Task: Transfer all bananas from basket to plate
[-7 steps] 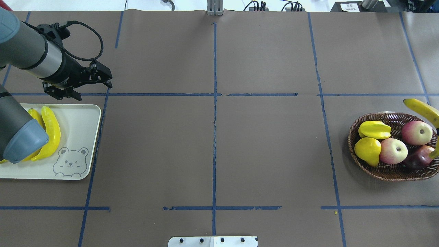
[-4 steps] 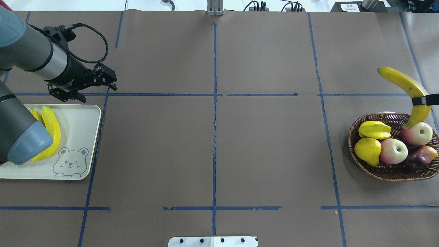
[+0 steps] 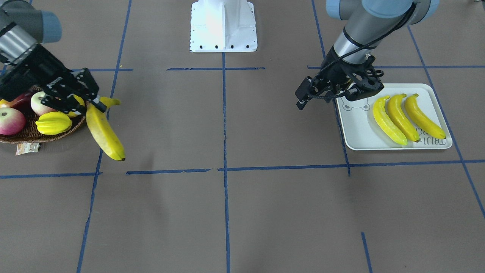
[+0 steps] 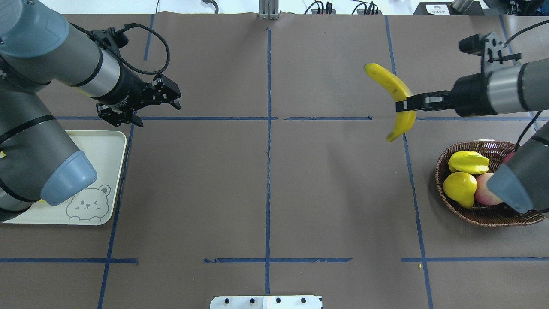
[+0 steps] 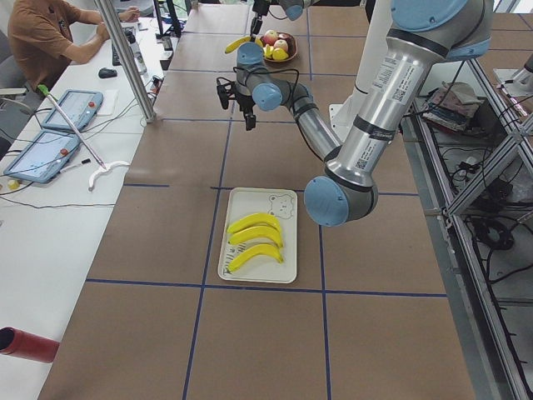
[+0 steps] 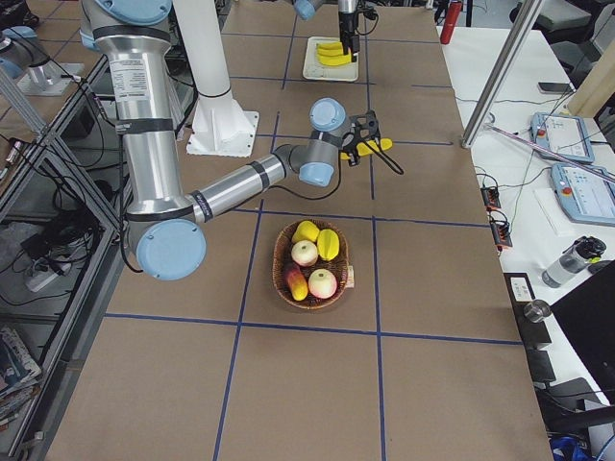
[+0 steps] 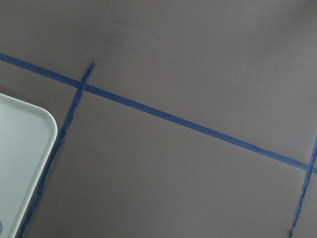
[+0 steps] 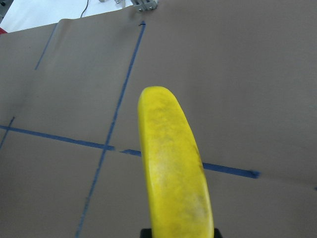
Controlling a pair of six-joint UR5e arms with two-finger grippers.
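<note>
Evidently mid-carry — right gripper (image 4: 402, 106) clamps the banana (image 4: 388, 81) at its middle for balance, upper right; left gripper (image 4: 156, 109) hangs spread, empty, upper left.

Bright even overhead lighting, faint soft shadows on the table (image 3: 265, 212), white robot base (image 3: 223, 26) blown out, close banana (image 8: 173, 173) slightly soft, left wrist view dimmer.

A single yellow banana (image 8: 173, 178) fills the near foreground, rising from the bottom edge to a blunt rounded end, its skin faintly smudged. Dark slivers on either side of its base are probably the fingertips (image 8: 146, 233) of the right gripper (image 8: 181, 234). Below lies brown paper (image 8: 257, 89) crossed by blue tape lines (image 8: 119, 99), with a metal bracket (image 8: 144, 5) at the far edge.
</note>
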